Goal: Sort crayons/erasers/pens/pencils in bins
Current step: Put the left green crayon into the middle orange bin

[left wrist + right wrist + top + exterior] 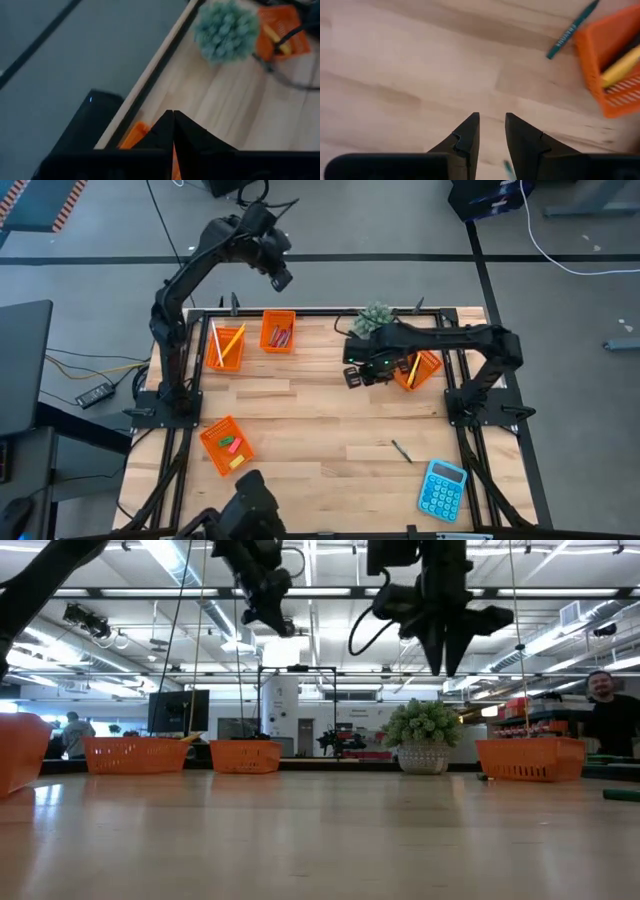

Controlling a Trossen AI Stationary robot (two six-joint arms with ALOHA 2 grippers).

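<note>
Four orange bins stand on the wooden table. The far-left bin holds yellow and orange pencils, and the one beside it holds red crayons. The near-left bin holds erasers. The right bin holds a yellow stick. A dark pen lies flat on the table at the near right. A teal-green stick lies flat beside the right bin. My left gripper is shut and raised high above the table's far edge. My right gripper points down above bare wood, left of the right bin, open with nothing between its fingers.
A small potted plant stands at the far edge between the bins. A blue calculator lies at the near right corner. Bare wood spreads across the table's middle. A black frame runs round the table edge.
</note>
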